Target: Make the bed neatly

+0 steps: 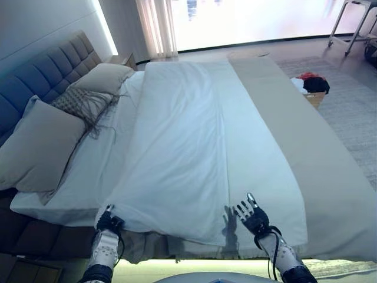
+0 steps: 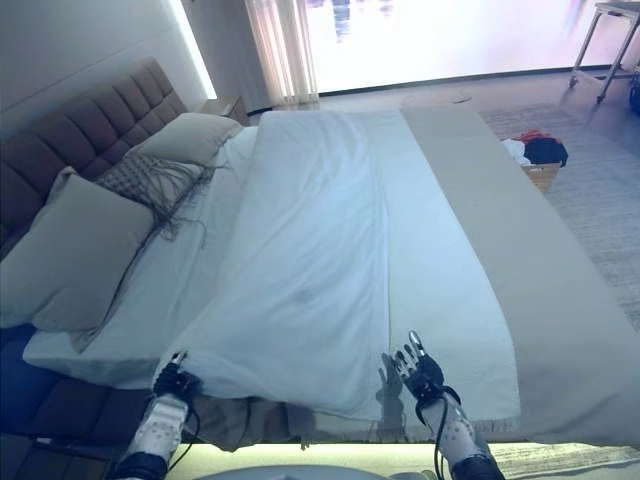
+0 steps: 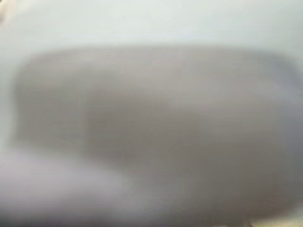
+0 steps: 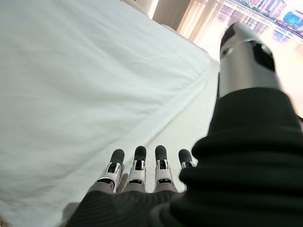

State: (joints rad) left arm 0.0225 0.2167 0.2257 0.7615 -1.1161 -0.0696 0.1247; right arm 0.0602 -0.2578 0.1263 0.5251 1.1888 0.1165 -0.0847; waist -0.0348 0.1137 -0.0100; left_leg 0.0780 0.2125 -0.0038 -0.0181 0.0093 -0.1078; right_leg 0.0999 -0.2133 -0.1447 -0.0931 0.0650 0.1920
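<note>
A white duvet (image 1: 188, 141) lies along the middle of the bed, over a white sheet (image 1: 103, 162) on its left and a beige cover (image 1: 318, 159) on its right. My left hand (image 1: 108, 223) is at the duvet's near left corner, bunched up with the hem in it. Its wrist view shows only blurred cloth pressed close. My right hand (image 1: 252, 216) hovers open above the duvet's near edge, fingers (image 4: 137, 165) straight over the white cloth (image 4: 85, 94).
Two beige pillows (image 1: 38, 144) (image 1: 106, 76) and a fringed cushion (image 1: 79, 101) lie against the padded headboard (image 1: 41, 71) on the left. A basket of clothes (image 1: 312, 87) stands on the rug to the right. A window and curtains (image 1: 156, 26) are beyond the bed.
</note>
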